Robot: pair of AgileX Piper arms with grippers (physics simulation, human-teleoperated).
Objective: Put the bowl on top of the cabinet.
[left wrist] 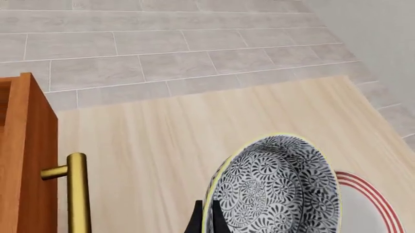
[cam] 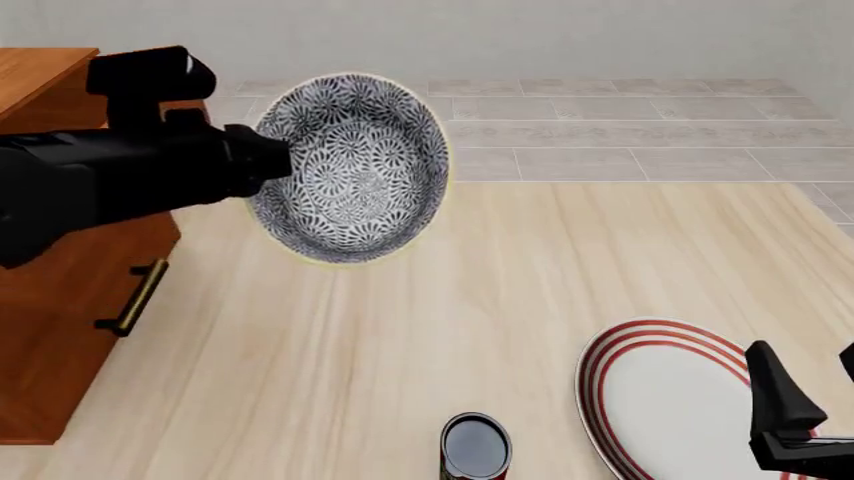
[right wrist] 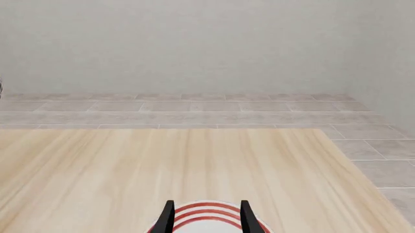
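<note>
Cabinet (cam: 54, 260) stood at the far left of the front view, reddish-brown wood with a brass bar handle (cam: 138, 295) on its face, its flat top reaching out of frame. In the left wrist view a corner of it (left wrist: 26, 155) showed just beside the bowl, the handle (left wrist: 77, 194) upright.

The left gripper (cam: 267, 160) came in over the cabinet's top edge, its fingers clamped on the rim of the bowl (cam: 354, 170). The bowl hung in the air above the table (cam: 400, 330), tipped on its side so that its patterned inside faced the front camera. It lay just to the right of the cabinet, past its edge, and not yet over the top. In the wrist view the bowl (left wrist: 275, 187) filled the lower part, and the dark fingers (left wrist: 217, 221) pinched its cream rim.

That relation seemed to govern the next move: the cabinet top lay to the left of the bowl, so the left arm would probably need to carry it that way and level it before letting go. Tilted as it was, it might roll or slide if freed.

Further right sat a small dark can (cam: 474, 447), then a white plate (cam: 667, 400) with red rings. The right gripper (cam: 801, 420) hovered at the plate's edge, well apart from the bowl, its fingers (right wrist: 168, 216) apart and holding nothing.
</note>
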